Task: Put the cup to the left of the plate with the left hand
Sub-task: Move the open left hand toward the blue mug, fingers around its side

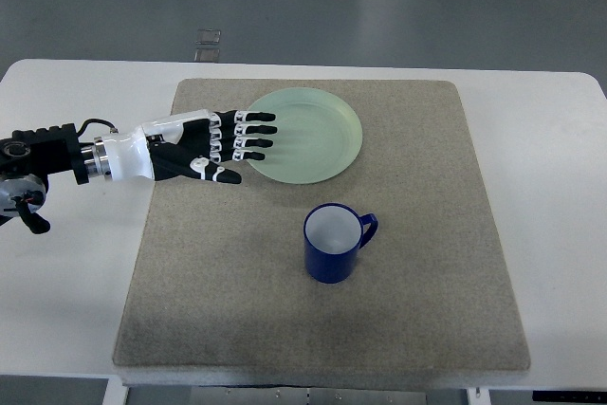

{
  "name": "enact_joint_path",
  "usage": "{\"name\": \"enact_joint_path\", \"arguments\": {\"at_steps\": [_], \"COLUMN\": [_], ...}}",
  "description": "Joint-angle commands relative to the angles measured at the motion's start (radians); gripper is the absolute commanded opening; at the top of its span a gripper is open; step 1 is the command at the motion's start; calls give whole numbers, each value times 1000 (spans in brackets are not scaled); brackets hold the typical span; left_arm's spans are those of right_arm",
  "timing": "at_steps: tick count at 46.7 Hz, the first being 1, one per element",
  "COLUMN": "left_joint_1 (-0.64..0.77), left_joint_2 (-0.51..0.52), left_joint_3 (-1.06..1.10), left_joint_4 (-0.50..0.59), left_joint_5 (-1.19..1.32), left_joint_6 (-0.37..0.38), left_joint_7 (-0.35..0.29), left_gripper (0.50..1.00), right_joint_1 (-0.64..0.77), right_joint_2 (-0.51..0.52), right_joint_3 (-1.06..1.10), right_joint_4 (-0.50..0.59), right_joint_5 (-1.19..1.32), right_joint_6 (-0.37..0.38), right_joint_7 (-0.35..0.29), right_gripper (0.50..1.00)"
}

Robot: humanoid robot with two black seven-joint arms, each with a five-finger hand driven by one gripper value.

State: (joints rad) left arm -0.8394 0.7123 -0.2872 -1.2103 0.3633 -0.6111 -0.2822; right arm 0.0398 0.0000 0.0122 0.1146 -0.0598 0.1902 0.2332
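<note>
Step in hand, as judged: approach, before any grasp. Left hand extended from the left edge, fingers straight and spread, holding nothing, fingertips over the left rim of the pale green plate. Blue cup upright on the mat, below the plate and slightly right of its centre, handle to the right, well apart from the hand.

Next move, as judged: bring hand down toward the cup, close around its body, lift, then set down on the mat left of the plate.

Surface: grey-brown felt mat on a white counter. Beyond: grey floor. Right hand not visible.
</note>
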Motion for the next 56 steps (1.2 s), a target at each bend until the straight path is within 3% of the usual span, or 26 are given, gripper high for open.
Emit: {"name": "enact_joint_path", "arguments": {"at_steps": [1, 56], "left_joint_1": [2, 77], "left_joint_2": [-4, -57], "left_joint_3": [0, -7], "left_joint_4": [0, -44], "left_joint_5": [8, 203], "left_joint_6": [0, 0], "left_joint_7": [0, -6], "left_gripper": [996, 996], "right_joint_1": [0, 0], "right_joint_2": [0, 0], "right_joint_3": [0, 0], "right_joint_4": [0, 0], "right_joint_5": [0, 0], "right_joint_6": [0, 0], "right_joint_7": [0, 0], "right_gripper": [932, 932]}}
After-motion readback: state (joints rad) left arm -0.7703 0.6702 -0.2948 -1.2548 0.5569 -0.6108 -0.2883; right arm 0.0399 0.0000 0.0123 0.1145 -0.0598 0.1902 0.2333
